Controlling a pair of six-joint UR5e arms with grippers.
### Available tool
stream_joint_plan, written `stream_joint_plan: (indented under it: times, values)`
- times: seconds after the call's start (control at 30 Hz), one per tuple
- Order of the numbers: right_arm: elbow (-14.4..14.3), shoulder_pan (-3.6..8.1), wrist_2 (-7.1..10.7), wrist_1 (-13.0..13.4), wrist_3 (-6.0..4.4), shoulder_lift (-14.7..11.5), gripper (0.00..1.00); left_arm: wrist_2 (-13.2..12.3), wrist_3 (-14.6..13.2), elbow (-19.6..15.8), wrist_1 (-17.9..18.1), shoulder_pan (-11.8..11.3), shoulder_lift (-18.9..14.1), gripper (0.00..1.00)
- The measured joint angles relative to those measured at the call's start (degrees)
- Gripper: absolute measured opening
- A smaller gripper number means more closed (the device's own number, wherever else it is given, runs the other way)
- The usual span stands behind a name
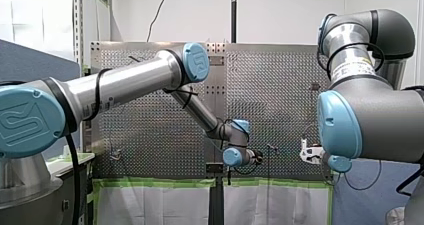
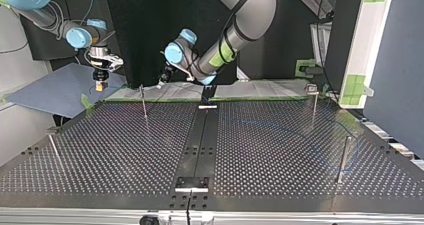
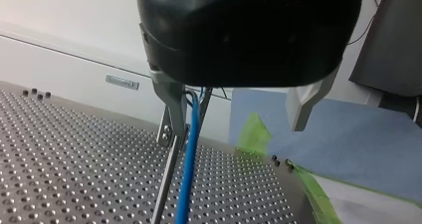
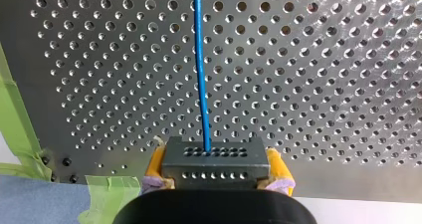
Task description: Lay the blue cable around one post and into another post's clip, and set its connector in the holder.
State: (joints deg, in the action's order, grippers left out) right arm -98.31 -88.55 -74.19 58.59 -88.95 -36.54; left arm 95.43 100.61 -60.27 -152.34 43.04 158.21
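The perforated table (image 2: 125,150) takes up most of the top view, and its wide middle has much open room. A dark strip (image 2: 204,135) runs down the centre to a black plate (image 2: 191,182) at the near edge. Green tape (image 4: 15,109) lines the far edge, and a blue-grey sheet (image 2: 55,90) lies beyond the corner at this view's left.

Two arms are there. My left gripper (image 3: 232,130) hangs over the far edge near the middle. Its two metal fingers (image 3: 169,109) stand wide apart and grip nothing. My right gripper (image 4: 215,157) hangs just past the far edge at the top view's left, over the sheet. Its two yellow pads (image 4: 278,167) are clamped on the one black connector (image 4: 214,171).

I count four thin posts: far left (image 2: 144,101), near left (image 2: 55,150), far right (image 2: 314,105), near right (image 2: 343,157).

The one blue cable (image 4: 201,69) leaves the connector and runs ahead over the table. In the left wrist view it passes just beside a post, close to one finger; I cannot tell if it sits in the clip.
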Motion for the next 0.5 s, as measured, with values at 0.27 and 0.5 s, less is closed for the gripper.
stream_joint_plan:
  times: [0.27,0.5]
  values:
    - [0.0,0.0,0.23,-0.2,-0.09,0.0,0.0,-0.2,-1.1,0.0,-1.3,0.6,-0.4,1.0]
    - [0.0,-0.06,0.4,-0.3,-0.25,0.0,0.0,0.3,-2.2,-0.1,-2.3,1.3,-1.7,1.0]
